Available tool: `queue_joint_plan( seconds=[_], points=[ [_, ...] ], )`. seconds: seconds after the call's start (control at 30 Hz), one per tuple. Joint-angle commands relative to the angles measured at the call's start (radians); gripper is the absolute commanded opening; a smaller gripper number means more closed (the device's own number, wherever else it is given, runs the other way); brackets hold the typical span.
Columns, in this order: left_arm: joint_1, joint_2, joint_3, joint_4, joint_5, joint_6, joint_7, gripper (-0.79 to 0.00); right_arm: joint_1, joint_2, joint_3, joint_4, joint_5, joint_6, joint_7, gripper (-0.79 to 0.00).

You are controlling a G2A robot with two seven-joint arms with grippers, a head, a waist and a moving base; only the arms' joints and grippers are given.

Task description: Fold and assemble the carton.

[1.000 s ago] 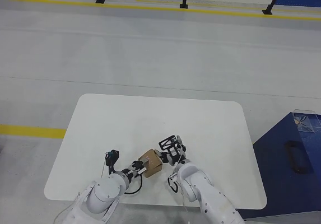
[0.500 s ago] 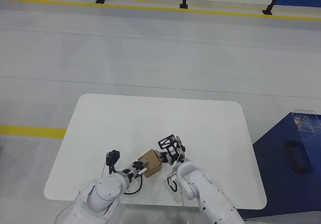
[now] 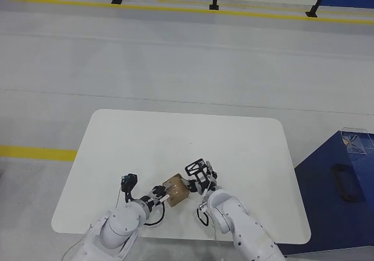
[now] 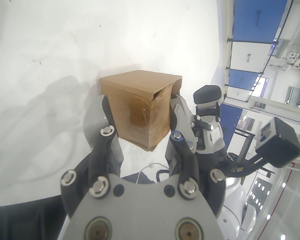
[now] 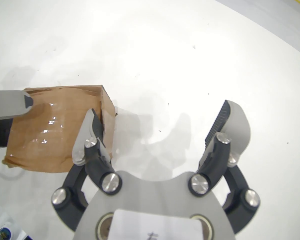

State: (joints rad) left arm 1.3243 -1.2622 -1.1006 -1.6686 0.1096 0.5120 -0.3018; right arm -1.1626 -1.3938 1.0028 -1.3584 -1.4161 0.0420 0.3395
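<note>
Since a second ago the carton (image 3: 174, 190) has crept a touch toward 9 o'clock, drawn along by the left fingers (image 3: 160, 193). The right fingers (image 3: 198, 175) have stayed wide open beside its end. Log it as a nudge, no more.

Carton: near the 6 o'clock edge of the table (image 3: 239, 140), already squared into a box. You cannot tell whether it rests on the table or hangs just clear.

Left fingers: set across the carton from its 8 o'clock side, one on each opposite wall, easing open.

Right fingers: spread wide and holding nothing. One finger (image 5: 90, 126) lies against the end panel on the carton's 2 o'clock side; the other stands over bare table, well apart.

Reading: this looks like the closing step, with one arm easing its hold while the other presses the end flap home. That flap edge shows a small gap at the corner, so judge it not fully seated.

Watch for: a push off-centre could twist the carton between the left fingers or buckle a wall. Keep your pressure square to the panel.
</note>
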Motion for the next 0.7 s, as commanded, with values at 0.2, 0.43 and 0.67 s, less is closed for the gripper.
queue_joint_plan(
  seconds=[0.2, 0.43, 0.67],
  points=[
    [0.091, 0.016, -0.015, -0.098, 0.139, -0.162, 0.069, 0.000, -0.017, 0.006, 0.048, -0.051, 0.009, 0.000, -0.005, 0.000],
    [0.093, 0.020, -0.010, -0.102, 0.224, -0.175, 0.098, 0.000, 0.012, -0.002, 0.046, -0.005, 0.003, 0.033, 0.044, 0.000],
    [0.144, 0.050, 0.097, -0.092, 0.843, -0.402, 0.222, 0.000, 0.031, -0.009, 0.048, 0.037, 0.026, 0.040, 0.048, 0.000]
  ],
)
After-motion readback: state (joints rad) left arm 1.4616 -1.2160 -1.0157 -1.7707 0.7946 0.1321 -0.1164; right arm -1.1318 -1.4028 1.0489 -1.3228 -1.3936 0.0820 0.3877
